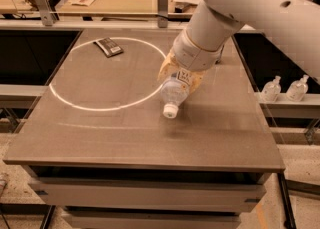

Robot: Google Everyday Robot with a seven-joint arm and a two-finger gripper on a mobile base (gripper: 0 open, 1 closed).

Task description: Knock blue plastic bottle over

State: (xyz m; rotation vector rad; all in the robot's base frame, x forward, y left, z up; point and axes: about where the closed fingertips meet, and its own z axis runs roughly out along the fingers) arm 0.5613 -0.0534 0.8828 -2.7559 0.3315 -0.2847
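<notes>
The blue plastic bottle [176, 89] is clear with a white cap and a printed label. It is tipped far over, its cap pointing down toward the front of the grey table [125, 138] and casting a shadow just below. My gripper [181, 74], at the end of the big white arm, sits over the bottle's base end. Its yellowish fingers [167, 69] are closed on either side of the bottle. The bottle's base is hidden by the gripper. It lies at the right edge of a white circle [75, 104] marked on the table.
A dark flat packet [108, 47] lies at the back of the circle. Two small pump bottles [272, 89] stand on a ledge off the table's right side. A wooden bench with clutter runs behind the table.
</notes>
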